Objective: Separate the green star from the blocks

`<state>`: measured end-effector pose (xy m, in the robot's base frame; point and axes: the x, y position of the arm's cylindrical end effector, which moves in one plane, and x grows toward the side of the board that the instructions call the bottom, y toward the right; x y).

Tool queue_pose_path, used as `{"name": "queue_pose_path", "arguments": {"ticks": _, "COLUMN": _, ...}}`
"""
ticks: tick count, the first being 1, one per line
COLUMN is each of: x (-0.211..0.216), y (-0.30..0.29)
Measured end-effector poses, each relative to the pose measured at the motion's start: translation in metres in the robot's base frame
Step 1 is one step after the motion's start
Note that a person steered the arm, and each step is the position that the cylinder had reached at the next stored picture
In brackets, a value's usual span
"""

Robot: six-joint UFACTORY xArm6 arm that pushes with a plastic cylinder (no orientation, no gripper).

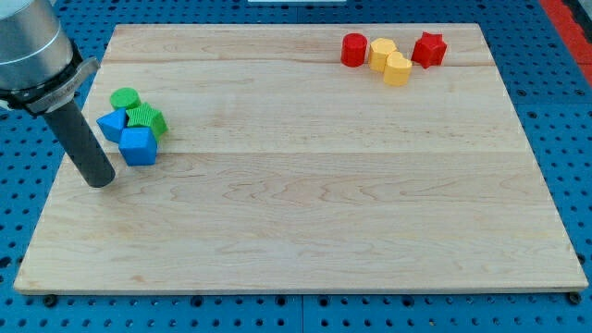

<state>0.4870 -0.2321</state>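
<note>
Green star (146, 119) lies just right of my tip (99, 180).

1. The scene is bright and evenly lit, apparently from overhead; colours are vivid.
2. The wooden board (305, 176) shows no harsh glare, only a pale sheen near its far edge.
3. Shadows are soft and short: a faint one lies under the dark rod beside my tip (98, 181) near the left edge.
4. Focus is fairly sharp throughout; wood grain reads clearly.
5. The board's edges look straight, with only perspective narrowing toward the far edge.
</note>
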Motion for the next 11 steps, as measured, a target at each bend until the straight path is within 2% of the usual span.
{"name": "queue_pose_path", "arguments": {"ticks": 3, "x": -0.001, "y": 0.002}}
{"name": "queue_pose_path", "arguments": {"ticks": 5, "x": -0.021, "y": -0.016}}
{"name": "queue_pose_path", "arguments": {"ticks": 7, "x": -0.083, "y": 0.029}}
{"name": "queue_pose_path", "arguments": {"ticks": 9, "x": -0.136, "y": 0.106}}
{"name": "queue_pose_path", "arguments": {"ticks": 10, "x": -0.134, "y": 0.133}}
{"name": "queue_pose_path", "arguments": {"ticks": 11, "x": -0.102, "y": 0.115}}
